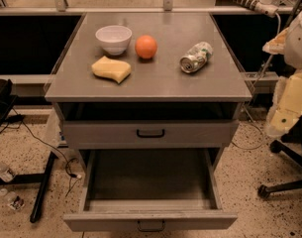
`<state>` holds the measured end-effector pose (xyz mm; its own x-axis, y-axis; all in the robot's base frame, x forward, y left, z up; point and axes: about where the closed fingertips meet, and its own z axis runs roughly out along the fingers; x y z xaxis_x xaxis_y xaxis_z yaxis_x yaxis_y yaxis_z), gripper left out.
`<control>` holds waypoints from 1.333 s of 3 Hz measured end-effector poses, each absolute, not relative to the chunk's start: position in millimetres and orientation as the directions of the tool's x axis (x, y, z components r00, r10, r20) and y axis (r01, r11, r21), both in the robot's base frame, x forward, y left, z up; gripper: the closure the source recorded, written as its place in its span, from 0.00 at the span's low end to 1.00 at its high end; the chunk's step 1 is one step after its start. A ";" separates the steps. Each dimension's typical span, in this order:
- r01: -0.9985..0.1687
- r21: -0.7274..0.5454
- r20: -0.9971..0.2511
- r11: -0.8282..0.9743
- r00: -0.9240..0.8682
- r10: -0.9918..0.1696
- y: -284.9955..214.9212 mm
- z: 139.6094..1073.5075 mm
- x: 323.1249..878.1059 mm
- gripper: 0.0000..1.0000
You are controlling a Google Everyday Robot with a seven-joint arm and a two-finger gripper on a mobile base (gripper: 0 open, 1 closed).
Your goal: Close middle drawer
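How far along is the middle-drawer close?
Done: nothing yet. The middle drawer is pulled far out, its tray empty, with nothing touching its handle.
In hand: the gripper is at the right edge beside the cabinet, apart from the drawer.
Left: reach the drawer front and push it in under the top drawer.

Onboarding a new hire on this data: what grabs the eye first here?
The grey metal middle drawer, pulled far out at the bottom with a bare tray, dominates. On the grey cabinet top sit a white bowl, a round orange fruit, a yellow sponge and a dented can on its side. The claw is in view with pale arm parts at the right edge.
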<state>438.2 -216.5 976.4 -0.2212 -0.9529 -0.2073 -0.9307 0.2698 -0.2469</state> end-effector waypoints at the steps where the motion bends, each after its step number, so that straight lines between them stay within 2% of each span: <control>1: -0.931 -0.245 -0.213 0.270 -0.220 -0.952 -215.6 972.2 436.7 0.00; 3: -0.948 -0.204 -0.210 0.243 -0.200 -0.957 -206.9 892.5 414.5 0.00; 4: -0.953 -0.172 -0.224 0.249 -0.208 -0.952 -204.7 835.8 403.5 0.15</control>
<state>403.5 -204.7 835.8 -0.2084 -0.9521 -0.2237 -0.9531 0.2490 -0.1719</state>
